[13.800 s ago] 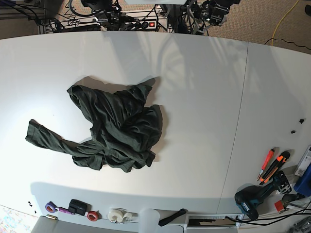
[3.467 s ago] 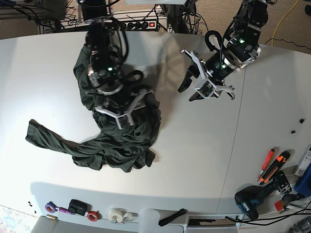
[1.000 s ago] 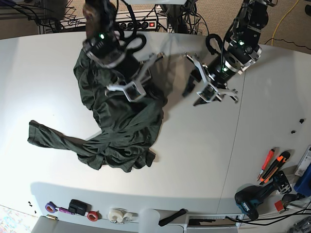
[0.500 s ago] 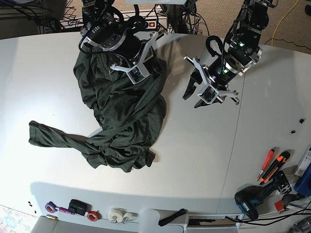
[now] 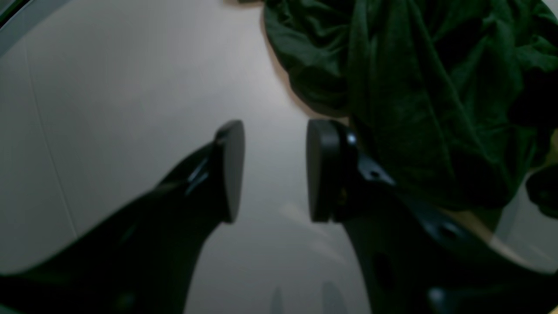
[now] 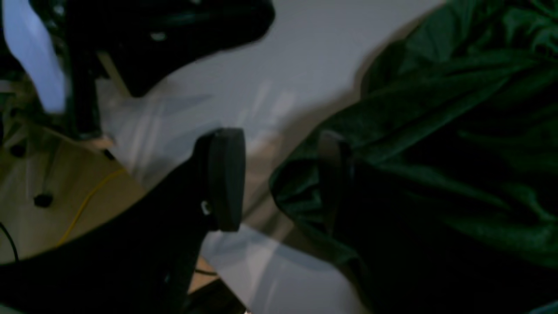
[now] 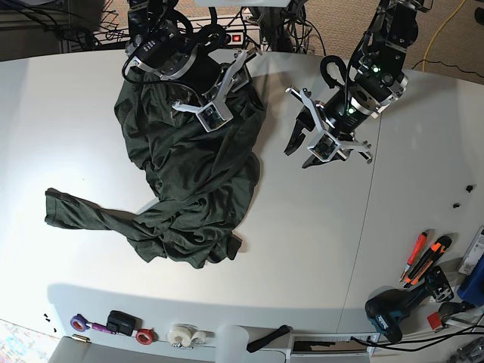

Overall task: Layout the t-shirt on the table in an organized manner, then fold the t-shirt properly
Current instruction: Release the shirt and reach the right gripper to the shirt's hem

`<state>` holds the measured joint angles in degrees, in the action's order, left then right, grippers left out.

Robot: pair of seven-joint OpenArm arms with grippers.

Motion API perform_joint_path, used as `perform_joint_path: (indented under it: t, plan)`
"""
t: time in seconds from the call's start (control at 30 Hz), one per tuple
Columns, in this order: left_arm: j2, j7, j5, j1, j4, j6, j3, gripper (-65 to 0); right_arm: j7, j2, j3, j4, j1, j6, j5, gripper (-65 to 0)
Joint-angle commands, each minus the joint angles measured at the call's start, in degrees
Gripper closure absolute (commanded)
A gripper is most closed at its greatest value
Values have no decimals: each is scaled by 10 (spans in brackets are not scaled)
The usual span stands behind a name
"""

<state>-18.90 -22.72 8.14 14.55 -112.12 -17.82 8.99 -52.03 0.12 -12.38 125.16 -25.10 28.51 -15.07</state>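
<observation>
Right gripper [image 6: 279,179]: we see jaws apart, shirt [image 7: 189,174] fabric touching one finger, not pinched
Left gripper [image 5: 272,170]: we see it released, empty, above table [image 7: 302,234]

T-shirt [image 7: 189,181], dark green, lies crumpled on the white table [image 7: 318,249], one sleeve trailing toward the view's left. Right gripper [image 7: 219,94] sits over the shirt's upper edge, jaws apart, nothing held. Left gripper [image 7: 318,144] hovers beside the shirt over bare tabletop, jaws spread. Tape rolls [image 7: 144,333] and tools [image 7: 423,261] line the near edge.
</observation>
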Motion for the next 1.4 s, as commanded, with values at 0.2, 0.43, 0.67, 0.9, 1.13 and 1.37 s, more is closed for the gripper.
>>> perform_joint_path:
  t: [0.2,0.43,0.67,0.9,1.13,1.37]
  plan:
    - [-3,12,5,-4,-11,-2,-2,-247,41,-1,1,11,18,-50,85,-271]
    - [-3,13,5,-4,-11,-2,-2,-247,51,-1,1,11,68,-156,206,-271]
    - [-3,13,5,-4,-11,-2,-2,-247,63,-1,70,8,118,-188,267,-271]
    - [-3,12,12,-4,-11,-2,-2,-247,106,-1,276,-87,175,-151,165,-348]
    - [-2,12,20,-4,-11,-3,-2,-247,116,36,362,-287,279,-119,20,-369]
    - [-2,13,20,-5,-11,-3,-2,-247,109,45,356,-451,385,-108,-8,-369]
